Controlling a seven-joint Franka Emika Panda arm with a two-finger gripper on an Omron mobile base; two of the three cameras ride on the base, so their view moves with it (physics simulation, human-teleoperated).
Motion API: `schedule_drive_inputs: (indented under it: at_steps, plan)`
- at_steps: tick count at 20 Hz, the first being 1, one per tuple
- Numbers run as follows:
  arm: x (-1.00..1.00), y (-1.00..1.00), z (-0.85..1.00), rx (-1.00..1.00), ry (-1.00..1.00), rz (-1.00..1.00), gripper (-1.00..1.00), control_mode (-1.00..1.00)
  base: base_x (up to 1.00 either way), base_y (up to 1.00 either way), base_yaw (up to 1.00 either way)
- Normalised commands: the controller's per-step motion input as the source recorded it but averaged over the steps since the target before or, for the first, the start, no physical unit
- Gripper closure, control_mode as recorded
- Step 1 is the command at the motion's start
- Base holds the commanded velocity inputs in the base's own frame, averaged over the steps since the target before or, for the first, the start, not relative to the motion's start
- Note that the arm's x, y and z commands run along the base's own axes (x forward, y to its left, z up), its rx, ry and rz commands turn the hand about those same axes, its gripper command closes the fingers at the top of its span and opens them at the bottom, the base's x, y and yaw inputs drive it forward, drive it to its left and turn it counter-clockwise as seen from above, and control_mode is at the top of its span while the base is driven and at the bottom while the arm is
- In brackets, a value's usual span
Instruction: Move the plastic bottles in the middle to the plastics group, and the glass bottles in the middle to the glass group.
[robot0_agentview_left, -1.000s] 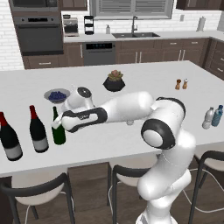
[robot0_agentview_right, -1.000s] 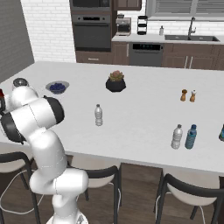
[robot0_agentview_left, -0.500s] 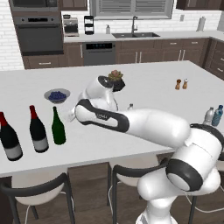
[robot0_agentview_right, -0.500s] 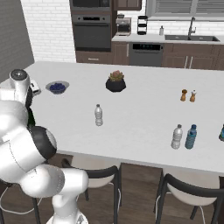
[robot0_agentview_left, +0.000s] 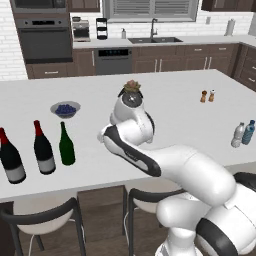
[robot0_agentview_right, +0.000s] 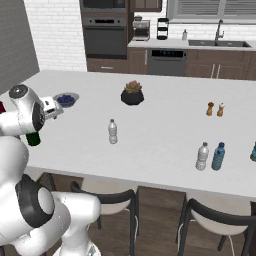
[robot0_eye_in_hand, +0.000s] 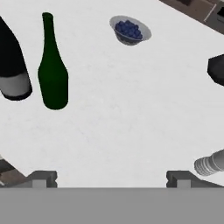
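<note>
The plain dark-green glass bottle (robot0_agentview_left: 66, 146) (robot0_eye_in_hand: 53, 74) stands upright beside two black red-topped wine bottles (robot0_agentview_left: 44, 150) (robot0_agentview_left: 11, 159) at the island's left end. One small clear water bottle (robot0_agentview_right: 113, 131) stands alone mid-counter; in the hand view it lies at the lower right (robot0_eye_in_hand: 212, 162). Another clear bottle (robot0_agentview_right: 202, 156) stands touching-close to a teal-blue bottle (robot0_agentview_right: 218, 156) at the right end. My gripper (robot0_eye_in_hand: 111, 179) hovers above the counter between the green bottle and the lone clear bottle, open, its fingertips (robot0_eye_in_hand: 41, 178) wide apart with nothing between them.
A bowl of blueberries (robot0_agentview_left: 65, 108) and a black potted plant (robot0_agentview_right: 132, 94) sit toward the back of the island. Salt and pepper shakers (robot0_agentview_right: 215, 109) stand at the back right. Chairs (robot0_agentview_right: 107, 200) line the near edge. Bare counter surrounds the lone clear bottle.
My gripper has let go of the green bottle, which now stands free next to the wine bottles. The arm has lifted and swung right toward the island's middle.
</note>
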Motion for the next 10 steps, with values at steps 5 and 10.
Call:
schedule_drive_inputs:
  at_steps: [5,10]
  plan:
    - [0.0,-0.69,0.69,-0.03,0.29,-0.4,-1.0,-1.0,0.0,0.0,0.0]
    - [0.06,-0.96,0.12,0.17,0.23,-0.35,-1.0,-1.0,0.0,0.0,0.0]
